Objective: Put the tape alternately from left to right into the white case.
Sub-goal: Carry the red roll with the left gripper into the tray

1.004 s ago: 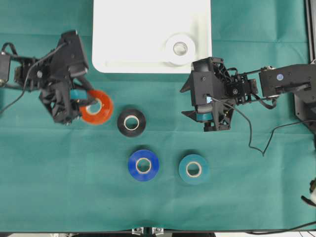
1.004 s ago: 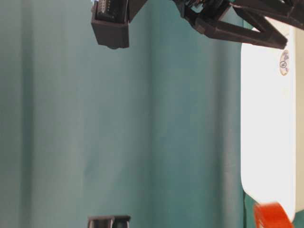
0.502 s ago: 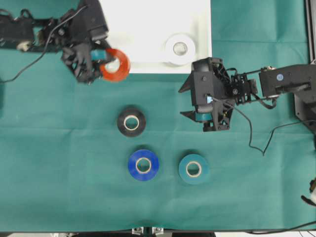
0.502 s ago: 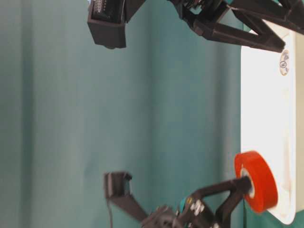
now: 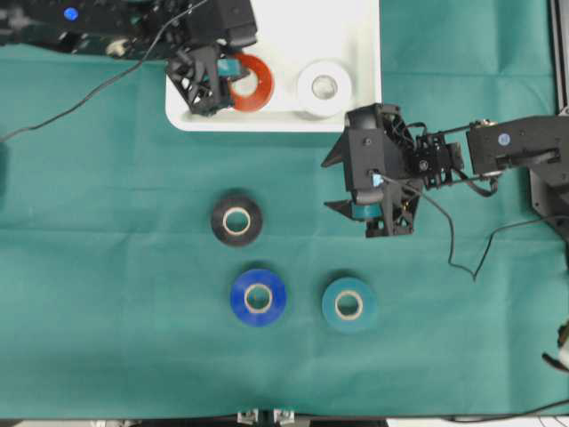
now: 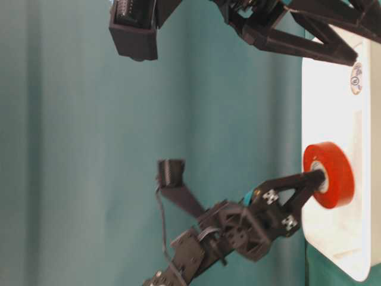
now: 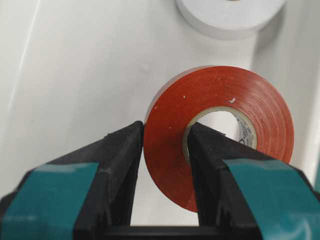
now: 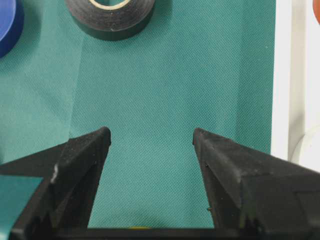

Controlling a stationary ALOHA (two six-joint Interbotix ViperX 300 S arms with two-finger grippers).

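Glossy red ring roll [image 7: 215, 132] pinched by left tool [image 7: 165, 142] over smooth white case [image 5: 267, 27]; right tool [image 8: 150, 137] spread.

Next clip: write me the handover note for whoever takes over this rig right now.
Left gripper: shut on the red roll, one finger through its core, over the white case; not released.
Right gripper: open, empty, above the cloth beside the case.
Done: white roll lies in the case.
Left: release red; then black roll, blue roll and teal roll, all on the cloth.
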